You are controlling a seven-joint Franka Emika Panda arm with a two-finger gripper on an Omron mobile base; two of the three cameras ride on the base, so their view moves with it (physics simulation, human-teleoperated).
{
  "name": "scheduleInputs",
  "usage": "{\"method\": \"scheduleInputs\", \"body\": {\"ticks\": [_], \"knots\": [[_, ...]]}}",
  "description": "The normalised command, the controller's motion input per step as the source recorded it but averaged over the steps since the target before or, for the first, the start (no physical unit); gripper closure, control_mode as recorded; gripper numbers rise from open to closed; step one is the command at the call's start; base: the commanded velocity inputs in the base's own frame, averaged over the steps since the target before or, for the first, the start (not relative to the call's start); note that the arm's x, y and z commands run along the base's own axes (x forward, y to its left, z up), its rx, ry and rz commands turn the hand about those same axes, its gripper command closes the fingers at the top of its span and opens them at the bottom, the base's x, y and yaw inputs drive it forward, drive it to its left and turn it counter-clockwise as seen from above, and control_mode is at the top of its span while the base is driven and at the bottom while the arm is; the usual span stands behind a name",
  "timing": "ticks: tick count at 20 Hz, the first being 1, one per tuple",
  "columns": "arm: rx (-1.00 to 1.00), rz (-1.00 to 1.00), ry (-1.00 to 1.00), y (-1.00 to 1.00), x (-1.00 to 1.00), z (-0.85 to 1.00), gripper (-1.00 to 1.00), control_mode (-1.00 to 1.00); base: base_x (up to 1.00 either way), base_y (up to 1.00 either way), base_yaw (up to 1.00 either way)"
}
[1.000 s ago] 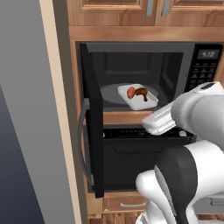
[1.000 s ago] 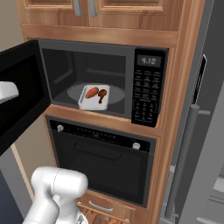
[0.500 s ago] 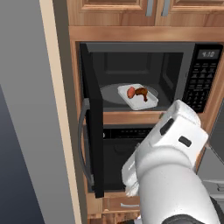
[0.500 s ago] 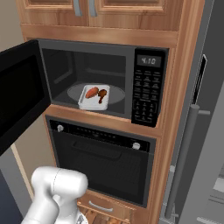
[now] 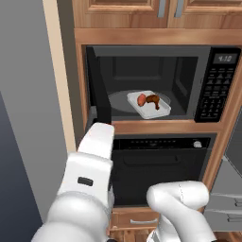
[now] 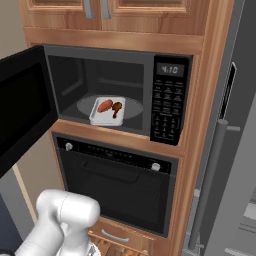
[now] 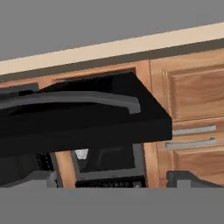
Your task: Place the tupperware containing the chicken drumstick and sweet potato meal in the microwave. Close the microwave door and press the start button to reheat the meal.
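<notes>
— Where was the tupperware point(image 5: 149, 105) when you looked?

— Inside the microwave point(image 6: 120, 95), lying on the round glass plate point(image 6: 131, 107) in the cavity. I could see the drumstick point(image 5: 153, 99) and an orange-red piece beside it in the tray.

— And the door?

— The door point(image 6: 22, 107) stood wide open, swung out to the left. From the hand camera I saw its outer face close up, with the grey bar handle point(image 7: 70, 99) running across it.

— The jaws?

— Spread as wide as they go, holding nothing. I saw only the two dark finger tips point(image 7: 186, 179) at the bottom of the hand camera, just short of the door.

— What else was around?

— The keypad point(image 6: 164, 106) sat to the right of the cavity, under the small display point(image 6: 170, 69). The black oven point(image 6: 116, 181) was directly below, wooden cabinets point(image 5: 137, 7) above, and a grey fridge point(image 6: 234, 150) to the right.
</notes>
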Motion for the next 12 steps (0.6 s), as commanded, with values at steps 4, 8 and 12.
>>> {"method": "scheduleInputs", "body": {"ticks": [4, 8, 12], "knots": [[-0.28, -0.02, 0.0, 0.69, 0.57, -0.66, -1.0, -1.0, 0.0, 0.0, 0.0], [-0.24, -0.04, 0.0, 0.53, 0.75, -0.77, -1.0, -1.0, 0.0, 0.0, 0.0], [-0.21, -0.08, 0.0, 0.52, 0.95, -0.63, -1.0, -1.0, 0.0, 0.0, 0.0]]}}
